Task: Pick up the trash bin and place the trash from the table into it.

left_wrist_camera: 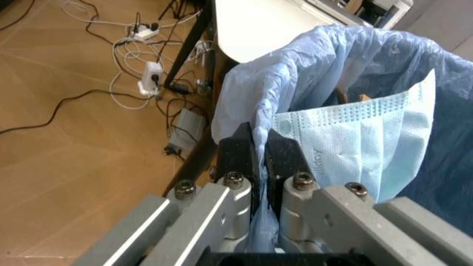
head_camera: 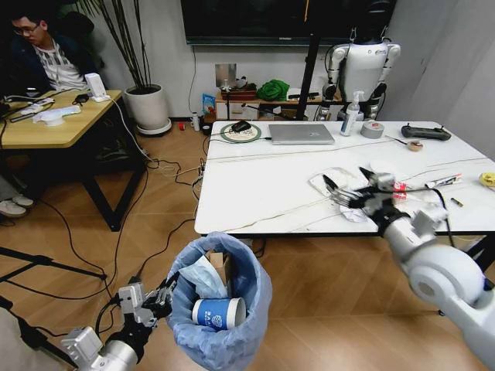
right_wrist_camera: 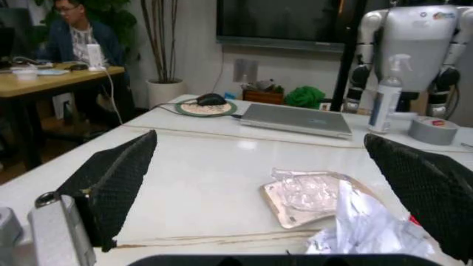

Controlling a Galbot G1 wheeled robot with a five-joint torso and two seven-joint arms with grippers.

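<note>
Trash bin hangs low beside the near edge of the table, held by the left gripper, whose jaws are pinched tight on the blue bag at its rim. That thin plastic grip could slip or tear, letting the bin tilt or drop. Inside lie a blue paper cup, a pale blue face mask and something brown at the back. Further right, the right gripper hovers with jaws spread wide over a clear wrapper and a crumpled tissue on the tabletop.
</note>
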